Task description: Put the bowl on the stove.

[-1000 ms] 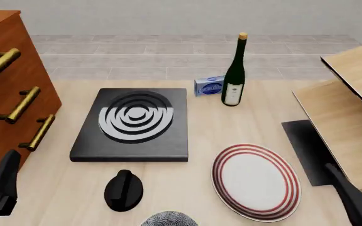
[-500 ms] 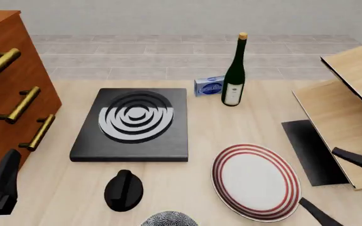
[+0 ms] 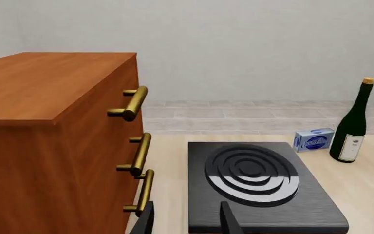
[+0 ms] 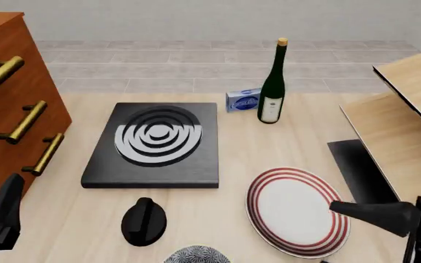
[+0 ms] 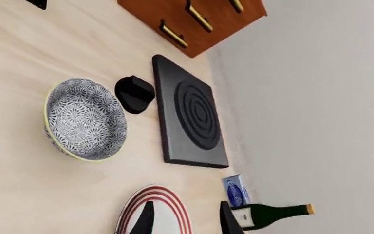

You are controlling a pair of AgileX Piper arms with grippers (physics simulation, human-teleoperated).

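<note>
Resting untouched, the bowl sits near the stove; both tools (left, right) gape empty.

Bright even light, soft faint shadows, sharp renders, no blur

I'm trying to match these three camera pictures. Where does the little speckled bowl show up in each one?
Front view: only the top of the bowl peeks in at the bottom edge, just right of the black knob.
Left wrist view: not in it.
Right wrist view: the whole bowl shows, beside the knob.
Shared landmark: the stove appears in all three, and.
</note>
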